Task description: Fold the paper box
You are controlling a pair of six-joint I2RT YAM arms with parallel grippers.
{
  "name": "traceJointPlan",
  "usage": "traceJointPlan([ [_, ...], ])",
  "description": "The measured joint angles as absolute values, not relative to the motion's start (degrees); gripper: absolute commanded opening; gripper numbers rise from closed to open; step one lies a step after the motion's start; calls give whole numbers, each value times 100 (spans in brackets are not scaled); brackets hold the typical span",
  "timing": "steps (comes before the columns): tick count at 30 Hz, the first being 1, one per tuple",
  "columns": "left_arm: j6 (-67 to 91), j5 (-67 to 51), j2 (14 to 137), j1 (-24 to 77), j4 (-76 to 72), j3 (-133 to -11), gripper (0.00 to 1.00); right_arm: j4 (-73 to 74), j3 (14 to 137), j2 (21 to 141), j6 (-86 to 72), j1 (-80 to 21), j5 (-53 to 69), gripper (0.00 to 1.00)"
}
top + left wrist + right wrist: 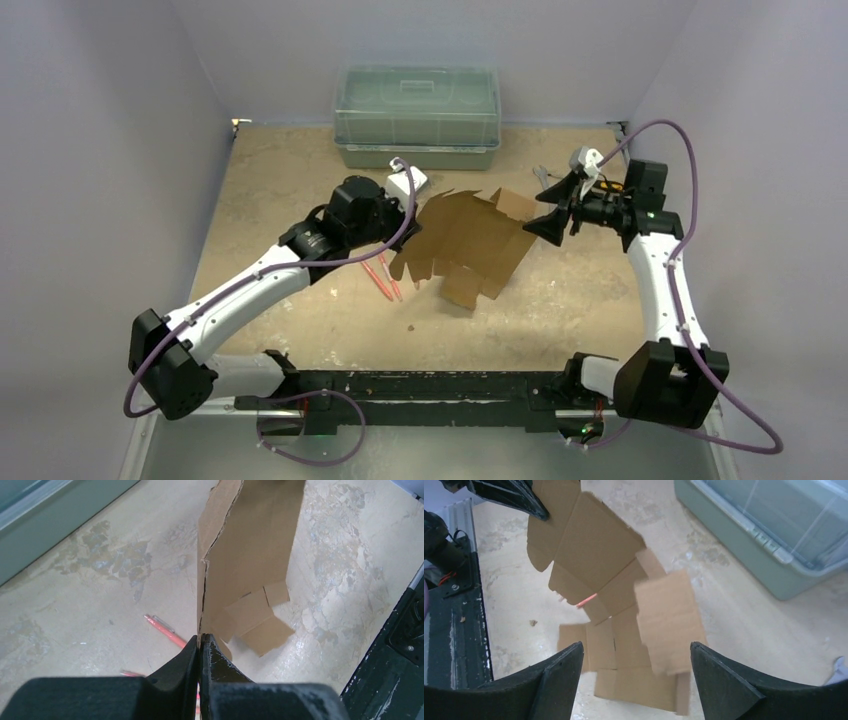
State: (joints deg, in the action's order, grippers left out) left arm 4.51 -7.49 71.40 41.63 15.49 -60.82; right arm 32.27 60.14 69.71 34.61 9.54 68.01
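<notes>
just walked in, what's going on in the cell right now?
The left arm has its jaws shut on one edge of the paper box, a die-cut brown sheet, holding it up, tilted, over the table. The right arm faces the opposite side with jaws open, gripping nothing. No box shape yet. The green bin sits untouched at the back.

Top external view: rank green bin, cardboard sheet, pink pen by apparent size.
1. green bin
2. cardboard sheet, close to the bin; it's held up nearer the camera, so unsure
3. pink pen, clearly smallest
</notes>
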Motion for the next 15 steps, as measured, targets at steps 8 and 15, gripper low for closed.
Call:
traceJointPlan([
  [8, -51, -742, 7365, 4163, 2014, -6694, 0, 3330, 6455, 6788, 3428, 1000, 6672, 90],
  [15, -231, -740, 7649, 4163, 2331, -7190, 0, 3288, 6499, 6792, 3334, 473, 5839, 96],
])
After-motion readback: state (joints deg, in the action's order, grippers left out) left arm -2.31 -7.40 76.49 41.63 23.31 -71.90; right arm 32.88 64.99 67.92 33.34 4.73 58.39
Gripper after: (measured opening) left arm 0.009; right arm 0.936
